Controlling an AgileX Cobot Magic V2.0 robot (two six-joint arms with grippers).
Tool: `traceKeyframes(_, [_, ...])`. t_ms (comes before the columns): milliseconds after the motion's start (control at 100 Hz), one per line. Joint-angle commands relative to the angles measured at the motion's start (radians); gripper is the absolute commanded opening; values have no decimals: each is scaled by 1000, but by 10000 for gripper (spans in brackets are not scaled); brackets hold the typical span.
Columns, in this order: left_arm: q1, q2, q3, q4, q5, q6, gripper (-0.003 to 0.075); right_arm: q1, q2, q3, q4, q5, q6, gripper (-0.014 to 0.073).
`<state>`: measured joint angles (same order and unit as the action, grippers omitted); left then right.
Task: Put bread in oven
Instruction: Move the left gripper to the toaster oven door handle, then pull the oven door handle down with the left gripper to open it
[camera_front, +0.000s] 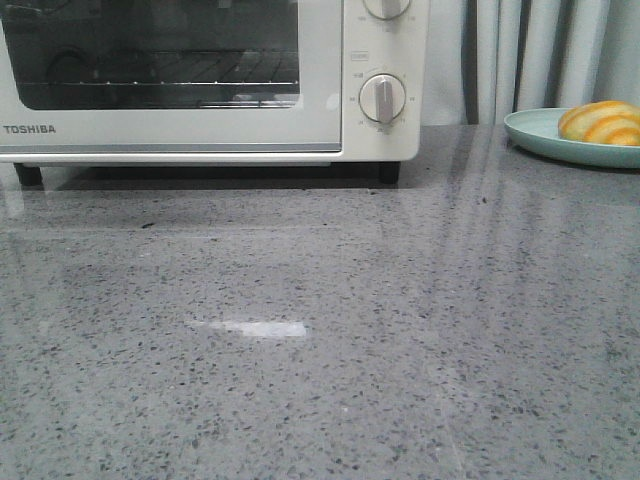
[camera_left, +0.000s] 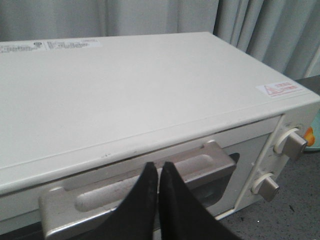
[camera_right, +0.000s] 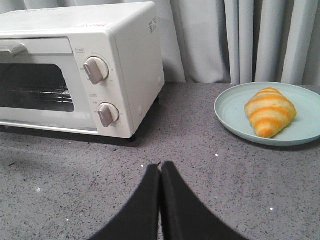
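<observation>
The white TOSHIBA oven stands at the back left of the counter with its glass door closed; it also shows in the left wrist view and the right wrist view. The bread, golden-orange with cream stripes, lies on a pale green plate at the back right, also in the right wrist view. My left gripper is shut and empty, just above the oven door's grey handle. My right gripper is shut and empty above the counter, short of the plate.
Grey speckled stone counter. Two round white dials sit on the oven's right side. Grey curtains hang behind the counter. A wire rack shows through the oven window.
</observation>
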<state>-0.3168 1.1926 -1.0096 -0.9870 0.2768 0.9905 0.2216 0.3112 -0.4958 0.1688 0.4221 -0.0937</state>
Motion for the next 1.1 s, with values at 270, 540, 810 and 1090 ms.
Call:
traceKeyframes(270, [-8,23,-38,-18,-78,3,-21,-8,17,-33,-6,-65,-10,-50])
traceKeyframes(540, [-8,28,-38,-16,-140,15,-21,-8,17,-33,-6,-65,-10,-50])
traceKeyframes(810, [-8,60,-38,-16,-59,15,-21,-8,17,-33,-6,-65,-10,-50])
traceKeyframes(1090, [-8,63,-38,82,76,15,-22,-8,17,-33,-2,-65,-10,-50])
